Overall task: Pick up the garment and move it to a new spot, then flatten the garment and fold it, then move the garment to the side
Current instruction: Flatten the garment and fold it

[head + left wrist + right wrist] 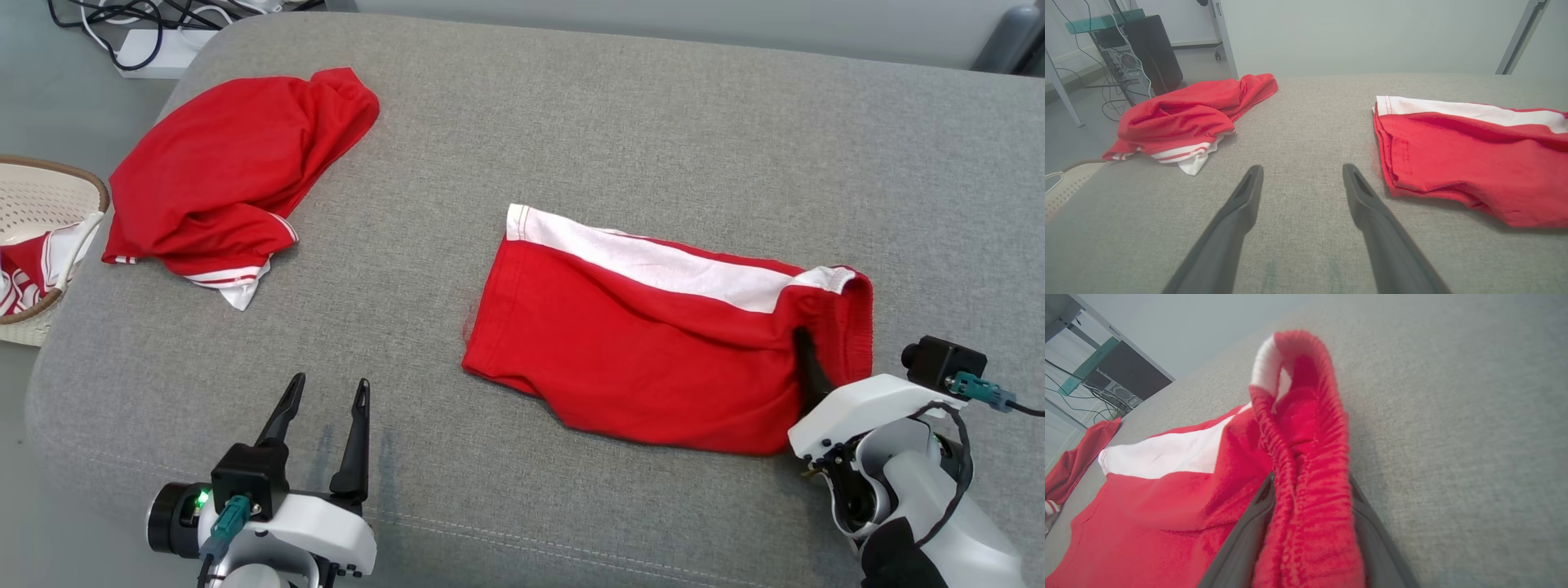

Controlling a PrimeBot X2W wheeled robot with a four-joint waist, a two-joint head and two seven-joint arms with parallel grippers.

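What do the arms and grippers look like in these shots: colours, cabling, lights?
Both match: the left gripper and right gripper have two long, tapered dark fingers on a glossy white moulded wrist shell. Each carries a black camera block with a teal connector. A green light glows on the left one; a thin black cable loops around the right wrist.

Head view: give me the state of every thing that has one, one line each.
Red shorts with white side stripe, lying mostly flat on the grey cushion, waistband end raised.
Crumpled red garment with white-striped trim, bunched in a heap.
Pale woven basket, holding red-and-white cloth.
Left claw, open, empty.
Right claw, fingers either side of the shorts' waistband; grip unclear.
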